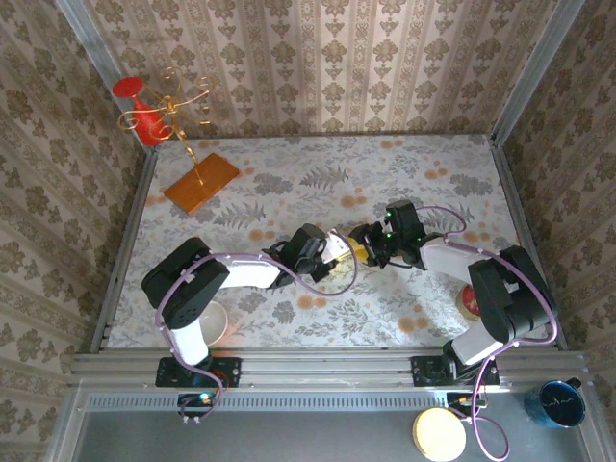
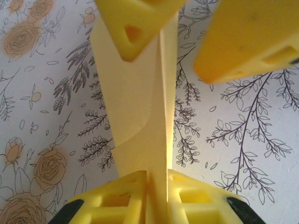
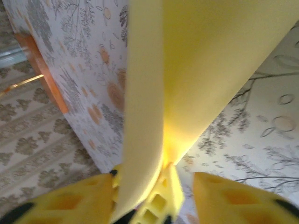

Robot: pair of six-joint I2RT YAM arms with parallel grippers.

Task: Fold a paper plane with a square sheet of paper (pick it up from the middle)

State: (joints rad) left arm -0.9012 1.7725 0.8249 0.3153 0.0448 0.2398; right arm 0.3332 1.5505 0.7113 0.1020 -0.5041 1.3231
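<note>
The square sheet of paper [image 1: 343, 249], pale yellow and folded lengthwise, is held above the middle of the flowered table between the two arms. In the left wrist view the folded sheet of paper [image 2: 140, 102] stands upright, and my left gripper [image 2: 158, 179] is shut on its near end. My right gripper [image 1: 366, 244] faces it from the right. Its two yellow fingers [image 2: 133, 23] stand wide apart at the far end of the sheet, one touching the paper. In the right wrist view the right gripper [image 3: 153, 183] is open, with the paper [image 3: 187, 70] and the left gripper's fingertips [image 3: 159, 200] inside the gap.
An orange board [image 1: 201, 183] with a gold wire stand lies at the back left, beside a red goblet [image 1: 140, 111]. A white bowl [image 1: 216, 322] sits by the left arm's base. A small red roll [image 1: 468, 306] lies near the right arm. Patterned walls enclose the table.
</note>
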